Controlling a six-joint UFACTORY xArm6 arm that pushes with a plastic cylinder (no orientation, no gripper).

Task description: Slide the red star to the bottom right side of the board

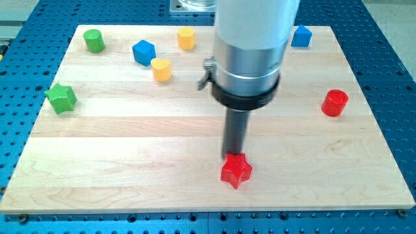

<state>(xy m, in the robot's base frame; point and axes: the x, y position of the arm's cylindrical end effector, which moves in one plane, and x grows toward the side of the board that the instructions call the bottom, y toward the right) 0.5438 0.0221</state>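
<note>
Red star (236,171) lies nearest, close to the near edge of the wooden board (130,175), a little right of the middle. My tip (233,156) stands just behind it, at its far side, and seems to touch it. The rod is bare, with no fingers, so it holds nothing. Farther on the right is a red cylinder (335,103), on the left a green star (61,98). Beyond them stand a yellow heart (162,68), a blue cube (143,52), a green cylinder (94,40), a second yellow block (186,38) and a second blue block (301,36).
</note>
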